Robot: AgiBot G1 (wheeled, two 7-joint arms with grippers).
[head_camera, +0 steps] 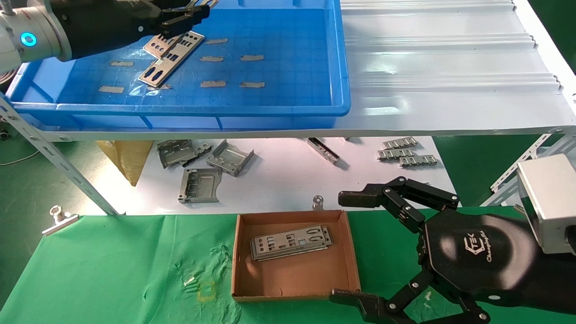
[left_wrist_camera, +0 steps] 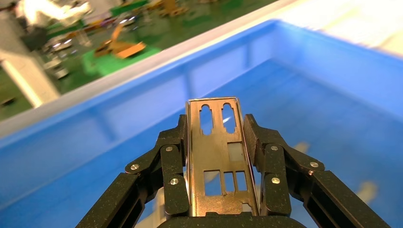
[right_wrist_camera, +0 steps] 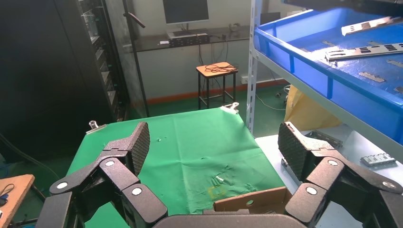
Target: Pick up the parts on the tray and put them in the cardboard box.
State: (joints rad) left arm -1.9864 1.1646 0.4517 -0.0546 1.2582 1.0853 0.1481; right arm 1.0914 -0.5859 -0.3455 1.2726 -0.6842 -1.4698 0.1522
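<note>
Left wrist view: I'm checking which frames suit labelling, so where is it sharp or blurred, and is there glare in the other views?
Left wrist view: the plate in the left tool is sharp, the blue tray and the room behind are smeared. Head view: the white ribbed sheet shines with glare. Right wrist view: the open right tool and green cloth look evenly lit.

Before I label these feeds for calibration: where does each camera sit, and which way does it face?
Head view: on the robot's head, looking forward and down at the tray and cardboard box; both arms show.
Left wrist view: on the left arm, looking along the left claw, shut on a part, into the tray.
Right wrist view: on the right arm, looking past the open right claw over the green cloth.
Shared: all show the tray.
</note>
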